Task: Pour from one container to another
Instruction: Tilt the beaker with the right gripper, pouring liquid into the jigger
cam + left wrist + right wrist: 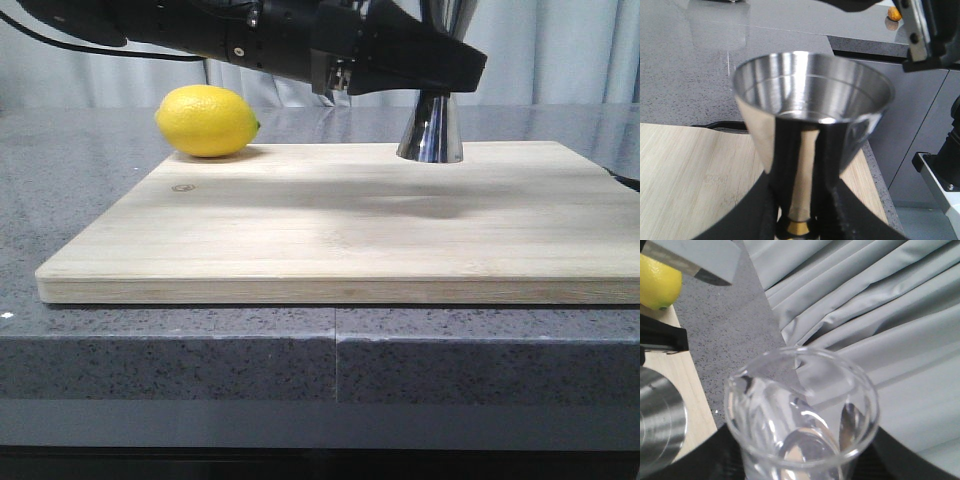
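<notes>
Left hand [797, 220] clamped on waist of shiny steel hourglass jigger [810, 110], held above pale wooden board. Right hand [800, 460] grips small clear glass beaker [802, 410], tilted beside jigger. Risk: rim misaligned, pour spilling onto board.

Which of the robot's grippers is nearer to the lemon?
Left. The left gripper grips the steel jigger above the board, across from the lemon. The right gripper holds the glass beaker beyond the jigger, farther from it.

Curtained granite worktop [100, 200], test setup
</notes>
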{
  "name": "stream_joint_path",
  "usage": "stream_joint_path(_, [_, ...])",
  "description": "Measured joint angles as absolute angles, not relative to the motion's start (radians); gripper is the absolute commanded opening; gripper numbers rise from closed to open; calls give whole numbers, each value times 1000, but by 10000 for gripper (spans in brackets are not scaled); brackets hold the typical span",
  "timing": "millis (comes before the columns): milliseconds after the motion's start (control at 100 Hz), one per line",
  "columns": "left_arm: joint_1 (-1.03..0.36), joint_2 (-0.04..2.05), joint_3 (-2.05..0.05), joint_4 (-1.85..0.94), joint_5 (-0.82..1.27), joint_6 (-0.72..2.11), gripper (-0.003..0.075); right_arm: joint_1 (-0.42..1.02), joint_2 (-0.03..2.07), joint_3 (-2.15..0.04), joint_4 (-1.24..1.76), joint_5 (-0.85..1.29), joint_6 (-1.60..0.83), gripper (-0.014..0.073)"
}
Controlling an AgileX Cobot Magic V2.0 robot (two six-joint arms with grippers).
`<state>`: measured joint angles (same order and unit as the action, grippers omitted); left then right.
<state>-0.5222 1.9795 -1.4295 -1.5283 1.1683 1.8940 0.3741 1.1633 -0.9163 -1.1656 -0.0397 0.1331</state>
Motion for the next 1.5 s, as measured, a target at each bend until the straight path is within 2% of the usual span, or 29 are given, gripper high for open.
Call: stream_joint_path(1500, [-522, 1980, -1430, -1528, 1168, 1894, -21, 374, 1163, -916, -1337, -26, 133, 272])
